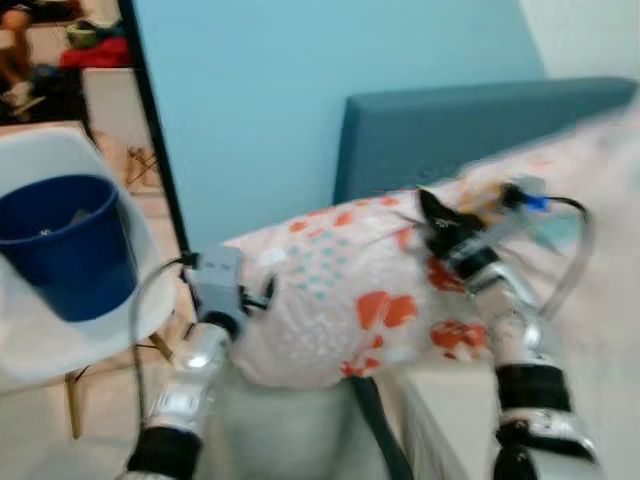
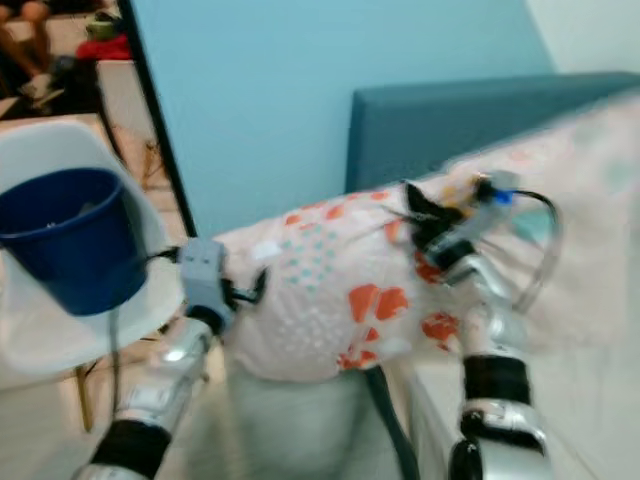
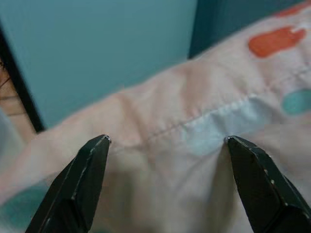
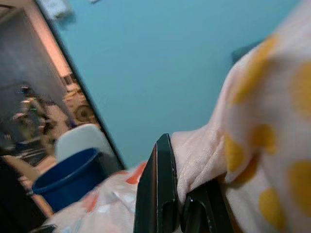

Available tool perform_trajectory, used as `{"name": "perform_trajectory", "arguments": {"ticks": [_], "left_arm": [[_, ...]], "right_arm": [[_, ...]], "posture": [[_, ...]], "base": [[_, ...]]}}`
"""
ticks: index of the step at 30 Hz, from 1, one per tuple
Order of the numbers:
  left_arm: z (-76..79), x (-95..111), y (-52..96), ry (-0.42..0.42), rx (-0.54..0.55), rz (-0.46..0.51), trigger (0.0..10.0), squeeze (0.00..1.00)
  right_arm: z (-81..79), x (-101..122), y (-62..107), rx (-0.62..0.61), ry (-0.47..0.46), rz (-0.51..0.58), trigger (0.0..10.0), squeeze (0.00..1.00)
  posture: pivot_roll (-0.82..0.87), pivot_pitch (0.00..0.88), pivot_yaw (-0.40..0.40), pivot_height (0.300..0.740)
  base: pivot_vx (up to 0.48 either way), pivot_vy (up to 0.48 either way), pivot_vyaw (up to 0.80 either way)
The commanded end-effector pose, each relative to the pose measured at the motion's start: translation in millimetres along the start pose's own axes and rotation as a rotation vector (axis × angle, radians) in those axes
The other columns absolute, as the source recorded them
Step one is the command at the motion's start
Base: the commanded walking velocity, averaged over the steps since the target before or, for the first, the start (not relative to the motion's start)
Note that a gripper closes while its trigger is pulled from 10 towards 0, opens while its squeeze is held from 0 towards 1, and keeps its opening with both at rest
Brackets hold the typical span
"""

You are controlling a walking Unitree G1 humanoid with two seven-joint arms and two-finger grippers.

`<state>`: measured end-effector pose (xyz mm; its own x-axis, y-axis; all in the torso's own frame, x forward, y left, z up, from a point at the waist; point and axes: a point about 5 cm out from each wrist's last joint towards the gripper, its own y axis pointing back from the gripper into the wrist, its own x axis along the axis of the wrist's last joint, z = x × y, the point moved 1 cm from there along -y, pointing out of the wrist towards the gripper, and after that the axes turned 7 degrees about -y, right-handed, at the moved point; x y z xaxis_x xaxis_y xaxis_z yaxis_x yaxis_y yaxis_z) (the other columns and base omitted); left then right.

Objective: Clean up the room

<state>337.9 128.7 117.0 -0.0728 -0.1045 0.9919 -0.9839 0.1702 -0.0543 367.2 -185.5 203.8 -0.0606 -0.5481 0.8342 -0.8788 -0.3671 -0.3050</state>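
The patterned blanket (image 1: 340, 290) hangs bunched between both arms, its long axis running from the robot's left up toward the right. The left gripper (image 3: 167, 145) has its fingers spread wide against the cloth; the left wrist view reveals a stitched seam between them. The right gripper (image 4: 187, 194) pinches a fold of fabric. Farther left, a blue bucket (image 1: 65, 245) sits on a white chair (image 1: 40, 345). Behind stand a teal headboard (image 1: 470, 125) and a light blue wall (image 1: 300, 90).
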Motion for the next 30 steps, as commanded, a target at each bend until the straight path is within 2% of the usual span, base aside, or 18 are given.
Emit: {"name": "perform_trajectory", "arguments": {"ticks": [1,12,27,30], "left_arm": [[8.8,-1.3,0.3,0.004,-0.029,-0.005,10.0,0.0],[11.3,-1.1,-0.7,-0.002,-0.039,-0.004,10.0,0.0],[14.1,-2.2,-0.2,-0.005,-0.054,-0.008,10.0,0.0],[14.0,-2.0,-0.5,-0.006,-0.053,-0.009,10.0,0.0]], "right_arm": [[2.1,20.2,-1.4,-0.012,0.018,0.085,10.0,0.0],[6.9,22.4,-2.1,-0.054,0.001,0.09,10.0,0.0],[11.0,28.3,-0.9,-0.072,-0.037,0.112,10.0,0.0],[12.0,28.2,0.2,-0.073,-0.033,0.108,10.0,0.0]], "posture": [[-0.03,0.0,-0.053,0.74],[-0.03,0.0,-0.047,0.74],[-0.04,0.0,-0.044,0.74],[-0.04,0.0,-0.044,0.74]], "base": [[0.48,0.0,0.0],[0.48,0.0,0.0],[0.48,0.0,-0.75],[0.48,0.0,0.0]]}}
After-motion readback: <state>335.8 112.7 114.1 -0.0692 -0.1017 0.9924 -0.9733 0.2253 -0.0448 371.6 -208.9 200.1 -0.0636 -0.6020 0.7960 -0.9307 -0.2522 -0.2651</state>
